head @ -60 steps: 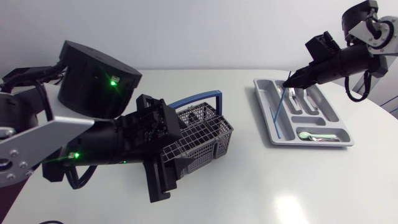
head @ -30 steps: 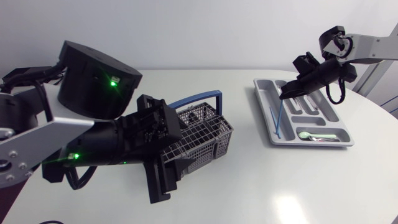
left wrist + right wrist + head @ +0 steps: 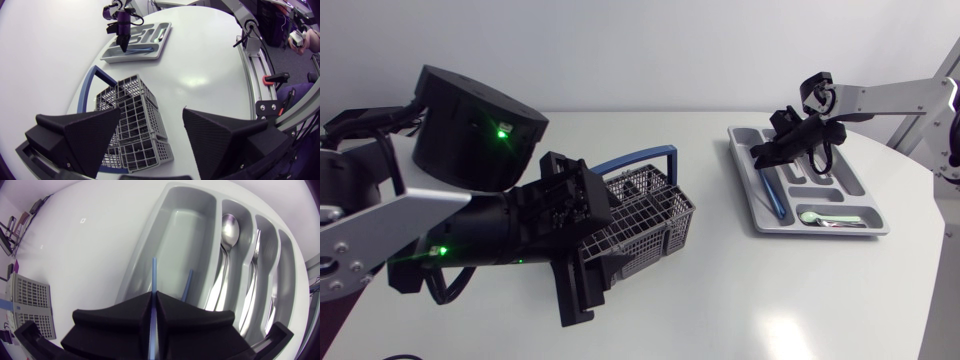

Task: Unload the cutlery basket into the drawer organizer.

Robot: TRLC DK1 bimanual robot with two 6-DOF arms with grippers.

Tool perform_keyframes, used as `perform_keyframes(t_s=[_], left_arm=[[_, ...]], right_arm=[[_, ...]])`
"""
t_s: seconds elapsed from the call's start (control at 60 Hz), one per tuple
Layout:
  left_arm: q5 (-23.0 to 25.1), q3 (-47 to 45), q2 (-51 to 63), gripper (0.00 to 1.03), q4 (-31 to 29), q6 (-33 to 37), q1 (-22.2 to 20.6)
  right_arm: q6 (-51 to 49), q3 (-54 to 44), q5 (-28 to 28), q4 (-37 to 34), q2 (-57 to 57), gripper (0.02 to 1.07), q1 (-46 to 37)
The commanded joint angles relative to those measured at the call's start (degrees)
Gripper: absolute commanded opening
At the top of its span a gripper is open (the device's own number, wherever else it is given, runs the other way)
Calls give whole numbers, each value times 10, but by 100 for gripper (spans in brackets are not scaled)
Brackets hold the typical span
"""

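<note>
The left fingers (image 3: 151, 114) are spread wide over the basket (image 3: 642, 215), holding nothing. At two o'clock of it, the right fingers (image 3: 760, 155) are clenched on a blue stick (image 3: 773, 195) lying eleven-to-five in the long edge slot of the organizer (image 3: 820, 233).

Bright, even light falls from above on my white table (image 3: 720, 290), with a pale glare patch near its front edge. Shadows under the basket (image 3: 640, 225) and tray (image 3: 743, 180) are soft. Green lamps glow on my dark left arm (image 3: 470, 130). A spoon (image 3: 229, 227) glints. Both wrist views bend the table's edge.
</note>
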Motion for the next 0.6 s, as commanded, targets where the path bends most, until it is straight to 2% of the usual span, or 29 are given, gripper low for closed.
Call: perform_keyframes(t_s=[0.0,0.067,0.083,0.117,0.183,0.25,0.383,0.583], left_arm=[[1,-20,-6,98,-6,14,-1],[1,-21,-11,98,-6,14,0],[1,-21,-16,98,-8,14,2],[1,-21,-21,98,-12,14,4],[1,-21,-36,98,-22,14,12],[1,-21,-50,98,-28,14,18],[-3,-31,-90,98,-47,14,36],[-2,-74,-128,98,-51,35,109]], right_arm=[[9,19,15,7,24,10,1],[15,11,15,13,19,28,1],[16,2,15,17,10,40,0],[17,-15,15,26,-7,53,0],[19,-67,15,57,-63,71,3],[19,-114,15,80,-120,75,9],[18,-216,13,114,-235,76,41],[15,-316,12,141,-330,77,104]])
